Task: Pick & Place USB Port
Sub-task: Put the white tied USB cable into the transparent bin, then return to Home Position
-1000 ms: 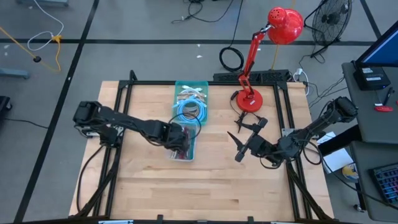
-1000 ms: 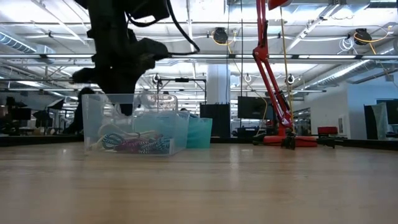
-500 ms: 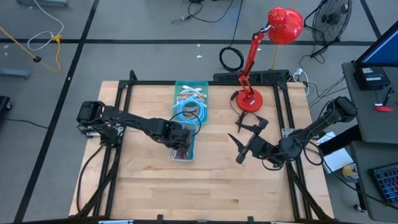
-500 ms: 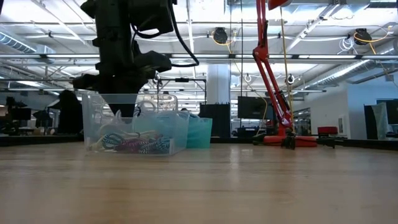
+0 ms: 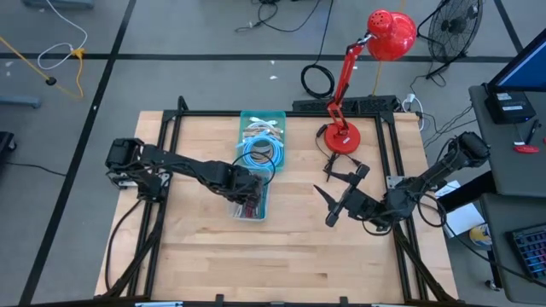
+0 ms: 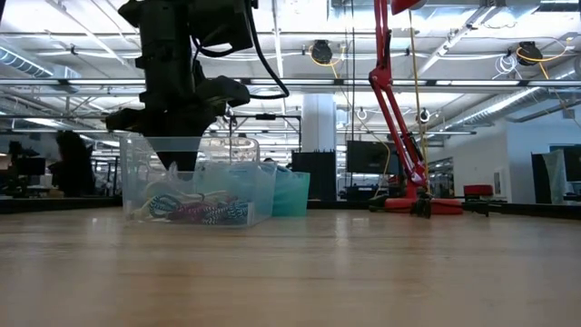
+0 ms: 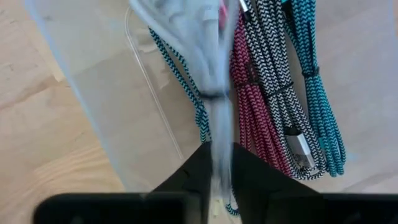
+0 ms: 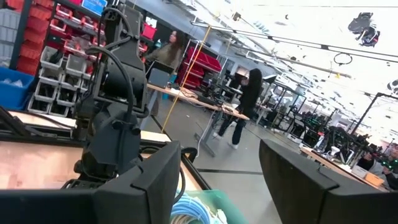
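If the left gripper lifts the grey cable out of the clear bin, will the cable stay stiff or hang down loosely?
Probably loosely: the grey cable at the left gripper is a thin bundle cinched by a tie, so its loops should droop. It looks light. Its strands may snag the braided cables beside it in the clear bin.

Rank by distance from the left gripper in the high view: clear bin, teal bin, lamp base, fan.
1. Clear bin, directly under the left gripper.
2. Teal bin, just behind.
3. Lamp base, table's back right.
4. Fan, on the floor, far right.
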`<control>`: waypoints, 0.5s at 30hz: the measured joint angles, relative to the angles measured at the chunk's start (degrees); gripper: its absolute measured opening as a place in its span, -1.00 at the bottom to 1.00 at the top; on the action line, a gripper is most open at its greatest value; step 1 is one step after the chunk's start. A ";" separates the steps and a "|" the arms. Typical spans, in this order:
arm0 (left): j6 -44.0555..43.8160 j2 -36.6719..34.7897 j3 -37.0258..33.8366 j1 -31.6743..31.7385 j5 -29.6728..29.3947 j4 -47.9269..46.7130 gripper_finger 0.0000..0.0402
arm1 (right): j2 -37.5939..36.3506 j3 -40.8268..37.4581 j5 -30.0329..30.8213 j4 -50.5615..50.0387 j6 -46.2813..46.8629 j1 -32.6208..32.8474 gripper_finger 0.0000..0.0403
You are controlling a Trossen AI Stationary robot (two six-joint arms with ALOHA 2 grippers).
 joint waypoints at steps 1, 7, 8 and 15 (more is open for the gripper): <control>0.03 0.00 0.00 0.00 0.01 0.00 -0.68 | 0.00 0.00 0.02 0.01 -0.02 0.00 0.04; 0.54 0.00 0.00 0.00 -0.11 0.10 -0.37 | 0.00 0.00 0.02 0.00 -0.07 0.00 0.05; 0.96 0.00 0.00 0.00 -0.11 0.30 -0.34 | 0.00 0.00 0.00 0.00 -0.08 0.00 0.05; 5.57 0.00 1.07 0.42 -0.15 3.00 -0.24 | 0.00 0.00 0.01 0.00 -0.17 0.00 0.05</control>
